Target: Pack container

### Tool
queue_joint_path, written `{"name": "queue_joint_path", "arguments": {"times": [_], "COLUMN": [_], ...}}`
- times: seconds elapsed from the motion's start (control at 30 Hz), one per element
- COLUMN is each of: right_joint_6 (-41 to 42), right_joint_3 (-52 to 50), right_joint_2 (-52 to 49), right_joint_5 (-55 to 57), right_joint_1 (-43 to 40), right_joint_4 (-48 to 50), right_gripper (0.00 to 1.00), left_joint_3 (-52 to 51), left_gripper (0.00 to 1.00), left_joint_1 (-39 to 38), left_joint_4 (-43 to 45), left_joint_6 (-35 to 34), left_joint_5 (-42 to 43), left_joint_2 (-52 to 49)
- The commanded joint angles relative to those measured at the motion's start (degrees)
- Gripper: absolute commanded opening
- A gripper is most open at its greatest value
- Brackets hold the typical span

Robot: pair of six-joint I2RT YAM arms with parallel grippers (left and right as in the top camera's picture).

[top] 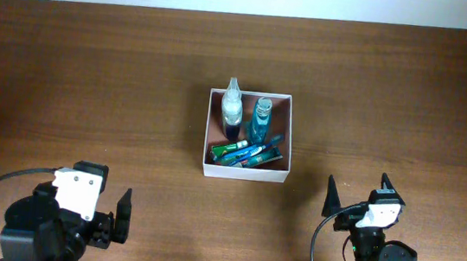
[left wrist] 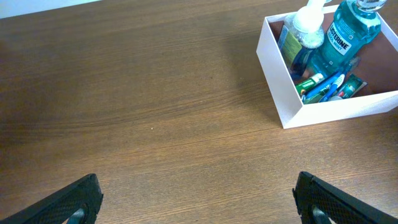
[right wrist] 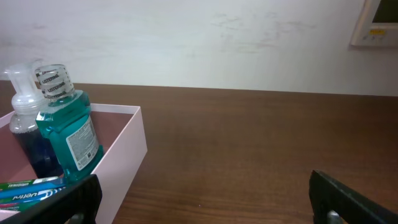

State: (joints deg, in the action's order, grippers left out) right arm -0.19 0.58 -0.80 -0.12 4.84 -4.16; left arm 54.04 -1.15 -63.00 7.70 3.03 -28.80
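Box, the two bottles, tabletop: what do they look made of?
Container: thin matte white walls with sharp folded corners, probably cardboard.
Teal bottle: clear glossy plastic; the liquid shows through, and it carries a printed label.
Pump bottle: clear plastic body holding dark blue liquid, opaque white plastic top.
Table: brown wood grain with a slight sheen; solid wood or laminate, cannot tell.

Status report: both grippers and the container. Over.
Left gripper open, empty. Right gripper open, empty. Container holds spray bottle, mouthwash, tubes. Nothing blocking it.
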Motion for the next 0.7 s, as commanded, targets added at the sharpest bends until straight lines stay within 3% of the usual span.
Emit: {"name": "queue_joint_path", "arguments": {"times": [0.0,0.27,0.47,0.67], "right_joint_6": [0.2,0.2,0.2,0.2], "right_joint_3": [-0.26,-0.26,-0.26,-0.26], "right_joint_2": [0.55,0.55,0.55,0.55], "right_joint_5": [-0.76,-0.76,-0.76,-0.76], "right_joint_1": [-0.42,-0.42,-0.42,-0.42], "right_joint_4": [-0.33,-0.33,-0.33,-0.33], "right_gripper": [0.98,0.98,0.98,0.98], "left_joint_3": [-0.33,-0.74,-6.97,-17.55], "left_gripper": [0.99,0.99,0.99,0.99], "left_joint_1": [0.09,0.09,0.26,1.36], "left_joint_4": [0.11,-1.4,-0.42,10.08], "left_joint_6": [0.94,0.96,0.94,0.94], "left_joint_5": [0.24,0.22,0.22,0.24], "left_joint_2": [0.37,1.81,11.96,23.43]}}
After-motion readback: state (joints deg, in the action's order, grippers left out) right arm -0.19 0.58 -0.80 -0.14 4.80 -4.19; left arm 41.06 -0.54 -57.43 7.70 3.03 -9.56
